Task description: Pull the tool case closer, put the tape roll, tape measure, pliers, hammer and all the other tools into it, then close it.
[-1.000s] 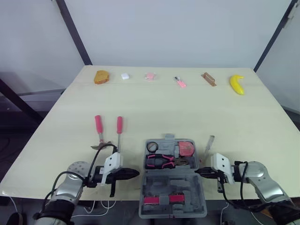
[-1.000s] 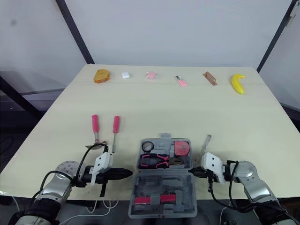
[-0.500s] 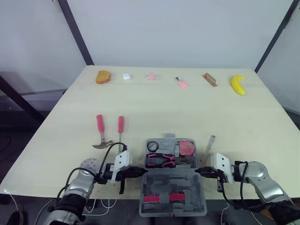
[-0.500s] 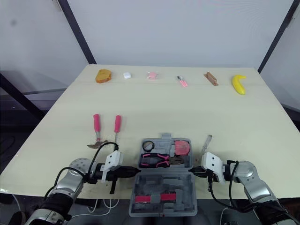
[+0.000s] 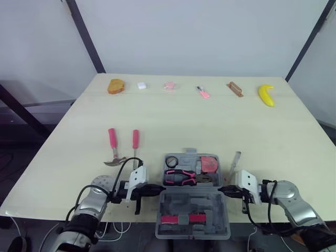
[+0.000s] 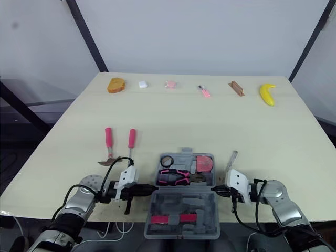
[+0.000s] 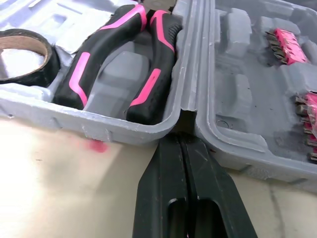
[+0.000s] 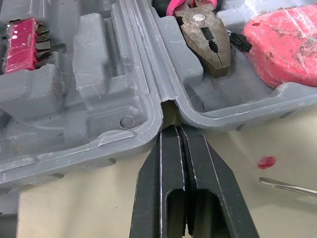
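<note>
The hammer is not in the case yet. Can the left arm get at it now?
Probably yes: the hammer lies bare on the table, ahead and left of the left gripper. The shut fingers rest at the tool case hinge and must open first.

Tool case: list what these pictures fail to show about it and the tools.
Tape roll: left wrist view, cut off by the picture's edge.
Tape measure: right wrist view, partly past the edge.
Screwdriver: right wrist view, handle past the edge.
Pink bits in the tool case lid: eye views, too small to count.
Pink item, far row: eye views, too small to identify.
</note>
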Controlling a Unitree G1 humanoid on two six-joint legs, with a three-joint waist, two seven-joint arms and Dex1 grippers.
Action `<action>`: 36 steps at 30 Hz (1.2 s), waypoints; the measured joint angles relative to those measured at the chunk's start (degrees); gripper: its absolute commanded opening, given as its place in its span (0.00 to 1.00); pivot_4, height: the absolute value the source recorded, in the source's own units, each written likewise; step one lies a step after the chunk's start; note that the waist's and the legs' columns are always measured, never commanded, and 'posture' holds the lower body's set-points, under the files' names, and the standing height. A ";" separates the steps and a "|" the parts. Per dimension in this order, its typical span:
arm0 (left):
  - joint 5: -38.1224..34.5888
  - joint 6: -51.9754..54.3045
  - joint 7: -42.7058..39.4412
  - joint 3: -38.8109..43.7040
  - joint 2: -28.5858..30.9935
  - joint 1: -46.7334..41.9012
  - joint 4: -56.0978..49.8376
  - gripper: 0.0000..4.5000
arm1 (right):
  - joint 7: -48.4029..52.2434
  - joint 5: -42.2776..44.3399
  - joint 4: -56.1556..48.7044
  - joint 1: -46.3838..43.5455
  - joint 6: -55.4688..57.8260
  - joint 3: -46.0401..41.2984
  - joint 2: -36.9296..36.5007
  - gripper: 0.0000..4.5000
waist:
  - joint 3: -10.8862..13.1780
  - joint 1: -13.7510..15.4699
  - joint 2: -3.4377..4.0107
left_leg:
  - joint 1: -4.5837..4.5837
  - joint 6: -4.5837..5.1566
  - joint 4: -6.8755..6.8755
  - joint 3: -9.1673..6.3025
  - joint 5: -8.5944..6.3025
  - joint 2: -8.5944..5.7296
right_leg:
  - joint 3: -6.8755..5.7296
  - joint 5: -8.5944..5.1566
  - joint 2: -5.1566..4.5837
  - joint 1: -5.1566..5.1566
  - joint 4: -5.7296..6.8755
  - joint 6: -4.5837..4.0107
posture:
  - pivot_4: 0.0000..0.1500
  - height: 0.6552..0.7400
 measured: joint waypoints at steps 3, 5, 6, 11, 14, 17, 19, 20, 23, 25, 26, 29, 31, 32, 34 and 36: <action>-0.01 0.43 0.77 0.96 -0.37 -1.20 1.54 0.00 | -1.16 -0.32 0.63 -1.25 -0.75 -0.06 0.63 0.00 | 0.01 -0.04 0.00 | -0.01 0.00 0.00 0.00 0.00 0.00 | 0.00 0.00 0.01 -0.01 0.00 0.00 | 1.00 1.00; 0.02 0.54 1.17 1.07 -0.49 -1.91 2.27 0.00 | -1.81 -0.47 1.42 -1.97 -1.18 -0.08 0.90 0.00 | 0.01 -0.05 0.00 | -0.03 0.00 0.00 -0.01 0.00 0.00 | 0.00 0.00 0.01 -0.01 0.00 0.00 | 1.00 1.00; 0.04 0.52 1.19 1.07 -0.56 -2.23 2.65 0.00 | -2.04 -0.54 1.70 -2.14 -1.33 -0.08 0.95 0.00 | 0.01 -0.05 0.00 | -0.04 0.00 0.00 -0.01 0.00 0.00 | -0.01 0.00 0.01 -0.01 -0.01 0.00 | 1.00 1.00; 0.23 0.13 0.88 1.03 -1.18 -4.51 5.92 0.00 | -3.33 -1.54 3.79 -3.67 -2.54 -0.08 1.60 0.00 | 0.02 -0.05 0.00 | -0.04 0.00 0.01 0.02 0.00 -0.01 | -0.02 0.00 0.02 -0.01 0.02 0.00 | 1.00 1.00; 1.09 -0.29 0.89 1.04 -1.60 -6.74 8.46 0.00 | -4.58 -2.14 5.28 -4.97 -2.72 -0.12 2.31 0.00 | 0.02 -0.06 0.00 | -0.04 0.00 0.03 0.03 0.00 -0.01 | -0.03 0.00 0.04 -0.01 0.06 0.00 | 1.00 1.00; 1.41 -0.71 0.97 1.08 -1.98 -8.12 10.31 0.00 | -5.25 -2.50 6.19 -5.59 -3.08 -0.15 2.62 0.00 | 0.02 -0.06 0.00 | -0.04 0.00 0.03 0.02 0.00 -0.01 | -0.02 0.00 0.04 -0.01 0.06 0.00 | 1.00 1.00; 1.57 -1.05 0.91 1.10 -2.08 -8.34 10.65 0.00 | -5.62 -2.64 6.42 -5.61 -3.25 -0.16 2.76 0.00 | 0.02 -0.06 0.00 | -0.05 0.00 0.03 0.01 0.00 -0.01 | -0.02 0.00 0.04 -0.01 0.05 0.00 | 1.00 1.00; 1.68 -1.21 0.89 1.10 -2.17 -8.57 10.98 0.00 | -5.82 -2.72 6.70 -5.65 -3.38 -0.20 2.91 0.00 | 0.02 -0.04 0.00 | -0.05 0.00 0.03 0.02 0.00 -0.01 | -0.03 0.00 0.04 -0.01 0.06 0.00 | 1.00 1.00; 1.97 -1.32 0.89 1.16 -2.56 -9.54 12.27 0.00 | -6.59 -3.21 8.00 -6.34 -3.74 -0.30 3.47 0.00 | 0.02 -0.04 0.00 | -0.04 0.00 0.04 0.02 0.00 -0.02 | -0.02 0.00 0.03 -0.01 0.09 0.00 | 1.00 1.00; 2.11 -1.33 0.90 1.16 -2.61 -9.68 12.37 0.00 | -6.74 -3.25 8.25 -6.52 -3.76 -0.32 3.57 0.00 | 0.02 -0.04 0.00 | -0.04 0.00 0.04 0.02 0.00 -0.02 | -0.02 0.00 0.03 -0.01 0.09 0.00 | 1.00 1.00; 2.21 -1.34 1.02 1.16 -2.78 -9.99 12.66 0.00 | -7.16 -3.51 8.70 -6.96 -3.79 -0.37 3.74 0.00 | 0.02 -0.04 0.00 | -0.04 0.00 0.05 0.02 0.00 -0.02 | -0.02 0.00 0.03 -0.01 0.09 0.00 | 1.00 1.00; 2.37 -1.62 1.38 1.19 -3.84 -11.35 14.52 0.00 | -8.34 -4.05 9.79 -7.63 -3.87 -0.77 4.41 0.00 | 0.02 0.00 0.00 | -0.05 0.00 0.05 0.02 0.00 -0.03 | -0.03 0.00 0.03 -0.01 0.09 0.00 | 1.00 1.00; 2.65 -1.65 1.67 1.19 -4.30 -11.86 14.94 0.00 | -8.51 -4.16 10.21 -7.72 -4.10 -1.08 4.67 0.00 | 0.02 0.00 0.00 | -0.06 0.00 0.05 0.02 0.00 -0.03 | -0.04 0.00 0.03 -0.01 0.09 0.00 | 1.00 1.00; 2.93 -1.67 1.76 1.22 -4.47 -12.25 15.27 0.00 | -8.62 -4.27 10.33 -7.73 -4.11 -1.30 4.79 0.00 | 0.02 0.02 0.00 | -0.07 0.00 0.05 0.01 0.00 -0.03 | -0.04 0.00 0.03 -0.01 0.09 0.00 | 1.00 1.00; 3.25 -1.71 2.22 1.51 -4.68 -12.52 15.58 0.00 | -8.78 -4.40 10.33 -7.75 -4.12 -1.35 4.85 0.00 | 0.02 -0.04 0.00 | -0.07 0.00 0.05 0.01 0.00 -0.03 | -0.04 0.00 0.03 -0.01 0.09 0.00 | 1.00 1.00; 3.34 -1.70 2.64 1.58 -4.74 -12.78 15.87 0.00 | -8.81 -4.46 10.33 -7.75 -4.12 -1.40 4.84 0.00 | 0.02 -0.03 0.00 | -0.07 0.00 0.05 0.01 0.00 -0.03 | -0.04 0.00 0.03 -0.01 0.09 0.00 | 1.00 1.00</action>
